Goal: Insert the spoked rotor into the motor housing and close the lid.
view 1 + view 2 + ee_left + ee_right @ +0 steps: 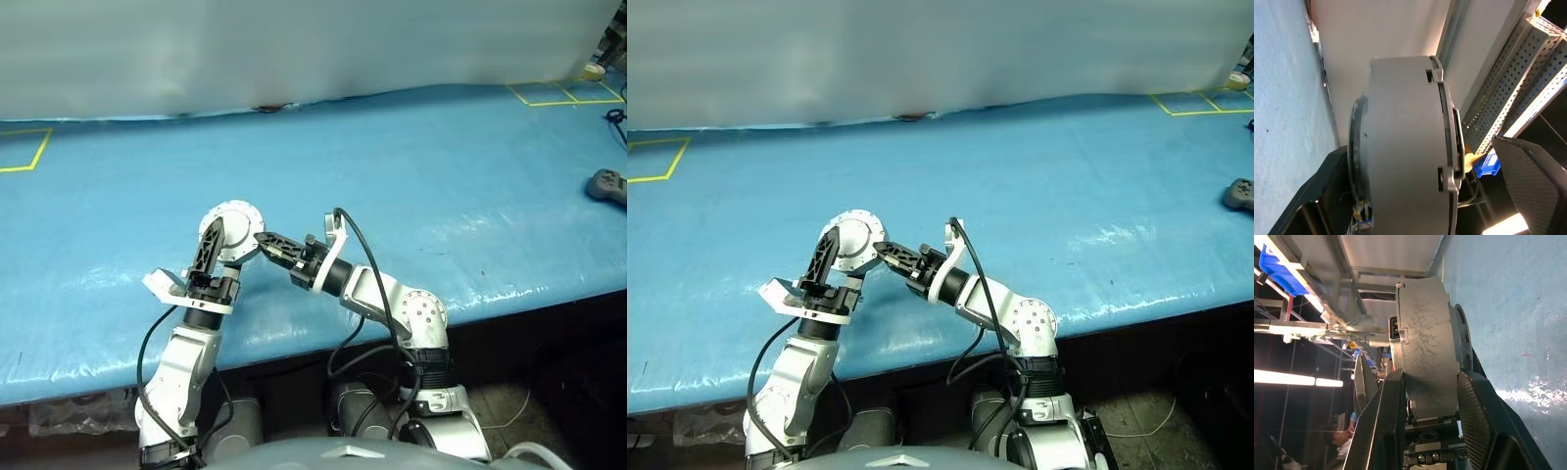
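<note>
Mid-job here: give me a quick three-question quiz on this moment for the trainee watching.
1. True or false: the motor housing rests flat on the blue table.
2. Which gripper has its jaws on the housing? A) the left gripper alone; B) the right gripper alone; C) both.
3. Fill in: the taped squares on the table are ____ in colour.

Key: 1 false, it is held up off the table; 2 B; 3 yellow.
</note>
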